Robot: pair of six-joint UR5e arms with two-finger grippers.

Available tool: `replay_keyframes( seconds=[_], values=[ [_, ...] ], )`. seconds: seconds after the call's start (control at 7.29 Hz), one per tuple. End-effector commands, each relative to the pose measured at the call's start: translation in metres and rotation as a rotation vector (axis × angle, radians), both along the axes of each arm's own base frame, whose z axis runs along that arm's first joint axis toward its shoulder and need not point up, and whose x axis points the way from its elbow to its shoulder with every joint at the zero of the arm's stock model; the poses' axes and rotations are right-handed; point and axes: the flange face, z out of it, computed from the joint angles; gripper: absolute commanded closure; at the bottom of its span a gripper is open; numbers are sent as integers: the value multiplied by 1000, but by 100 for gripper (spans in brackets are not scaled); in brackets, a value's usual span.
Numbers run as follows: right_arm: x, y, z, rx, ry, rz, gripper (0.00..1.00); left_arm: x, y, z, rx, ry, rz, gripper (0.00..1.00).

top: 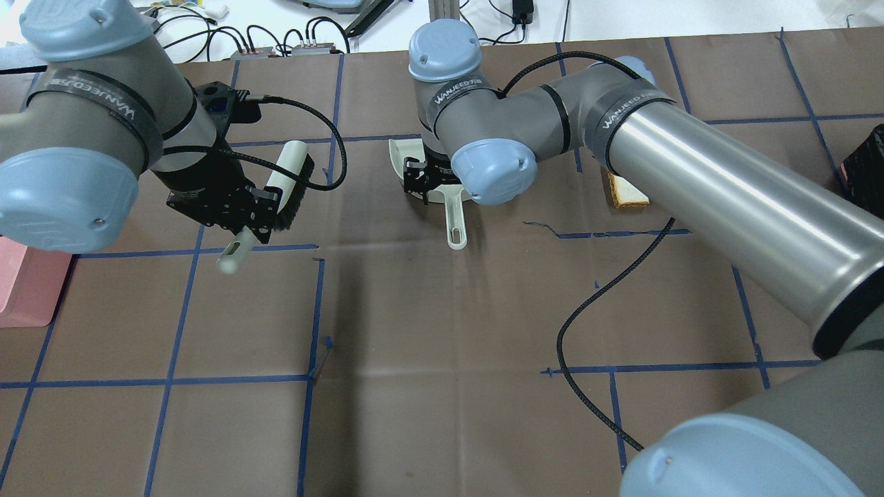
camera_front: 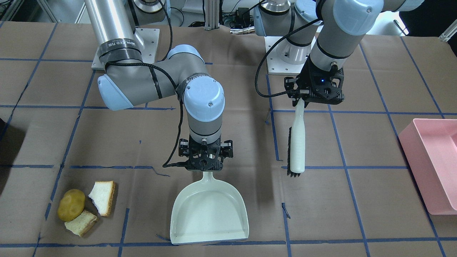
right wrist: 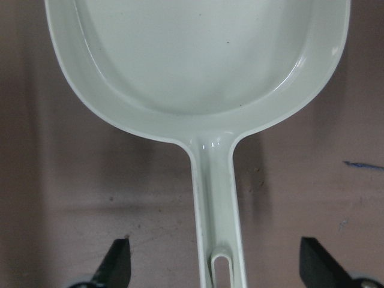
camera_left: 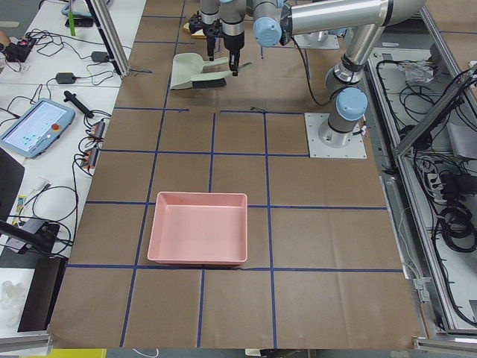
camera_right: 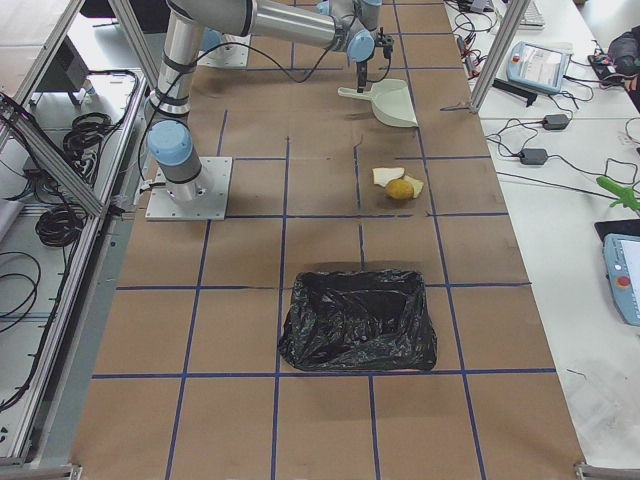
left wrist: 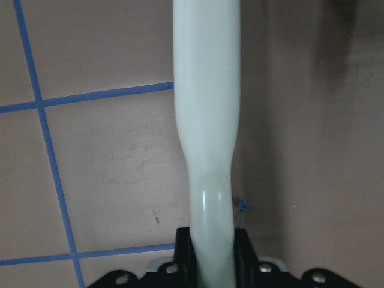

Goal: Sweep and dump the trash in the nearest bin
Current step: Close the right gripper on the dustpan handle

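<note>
Clamping brush (camera_front: pixel 297 142), left hand (camera_front: pixel 301 101); right hand (camera_front: pixel 206 169) apart astride dustpan handle (right wrist: pixel 216 198); trash (camera_front: pixel 71 204) nearby, black bin (camera_right: pixel 358 320) probably nearest.

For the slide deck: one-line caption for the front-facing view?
Left gripper holds the brush, right gripper open at the handle of the dustpan, trash unswept to one side.

dustpan (camera_front: pixel 209 214) between trash (camera_front: pixel 72 206) and brush (camera_front: pixel 297 142), tray (camera_front: pixel 437 160) beyond brush
</note>
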Motion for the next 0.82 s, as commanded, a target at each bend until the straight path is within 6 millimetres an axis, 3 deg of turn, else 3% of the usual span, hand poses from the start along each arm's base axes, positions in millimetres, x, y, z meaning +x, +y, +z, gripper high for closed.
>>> replay_keyframes(
  seconds=[0.0, 0.69],
  values=[
    [2, -9, -19, -19, -3, 1, 0, 1, 0, -5, 12, 10, 6, 100],
    [6, -11, -41, 8, -2, -4, 3, 2, 5, -6, 23, 3, 8, 100]
  ],
)
